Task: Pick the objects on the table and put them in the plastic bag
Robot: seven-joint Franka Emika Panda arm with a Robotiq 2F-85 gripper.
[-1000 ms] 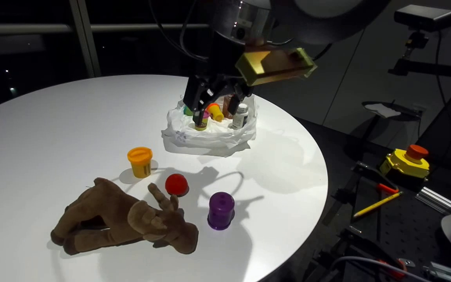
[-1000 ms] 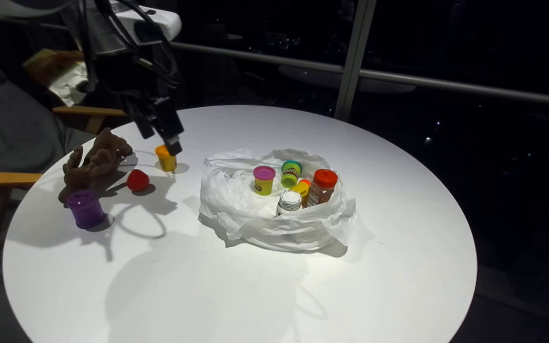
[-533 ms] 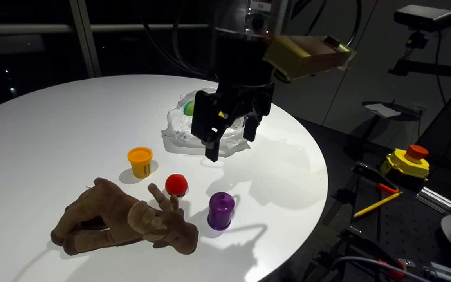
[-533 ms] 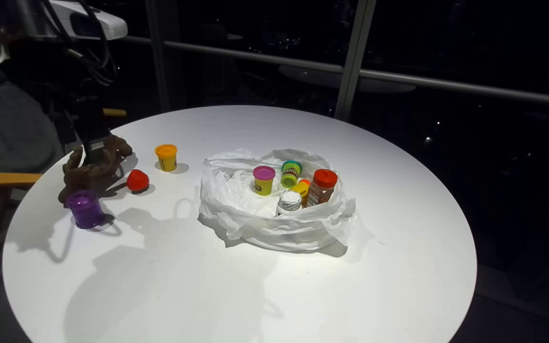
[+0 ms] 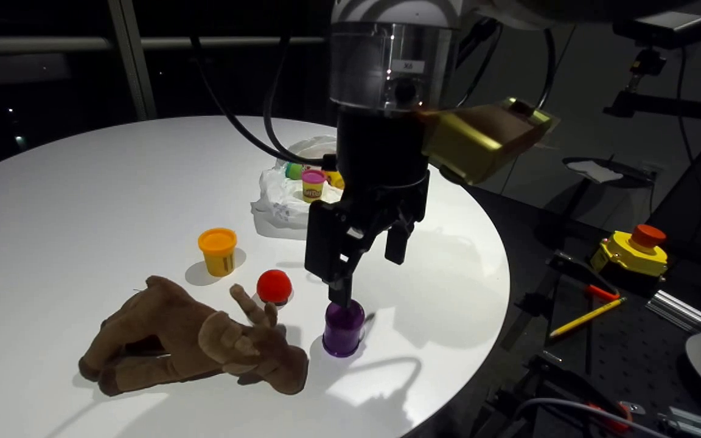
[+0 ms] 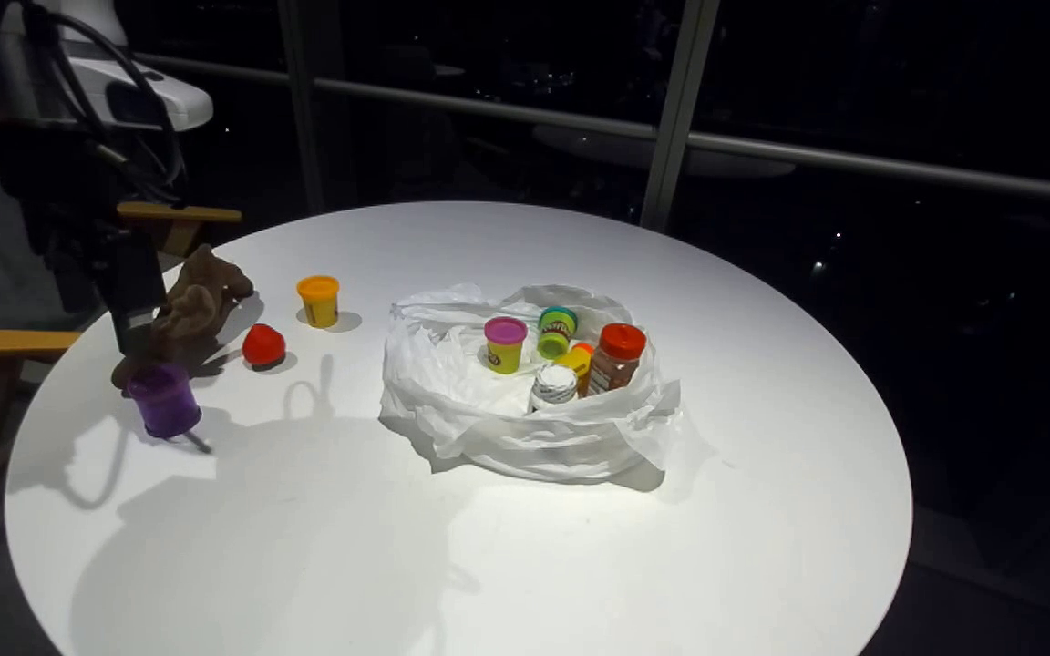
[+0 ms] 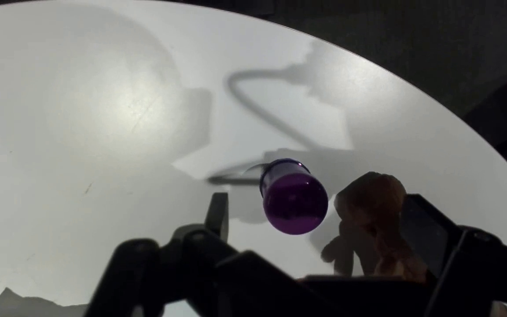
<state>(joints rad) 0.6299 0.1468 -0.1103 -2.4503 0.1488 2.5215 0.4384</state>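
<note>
My gripper (image 5: 367,277) hangs open just above the purple cup (image 5: 343,333), which stands upright on the white table (image 6: 507,565). In the wrist view the cup's rounded top (image 7: 295,204) shows between the widely spread fingers, touching neither. The brown plush animal (image 5: 174,331) lies beside it, its head (image 7: 370,198) near one fingertip. A red ball (image 5: 274,286) and an orange jar (image 5: 218,252) sit behind the plush. The plastic bag (image 6: 525,446) lies spread and holds a pink-lidded jar (image 6: 505,346), a green jar (image 6: 557,333), a red-lidded bottle (image 6: 616,360) and other small containers.
The round table's edge (image 7: 394,74) curves close past the purple cup. A wooden-armed chair (image 6: 5,342) stands by that side in an exterior view. A black bench with a yellow emergency-stop box (image 5: 630,252) is off the table.
My gripper has moved away from the plastic bag and come down over the purple cup, staying open. The objects on the table have not moved.
</note>
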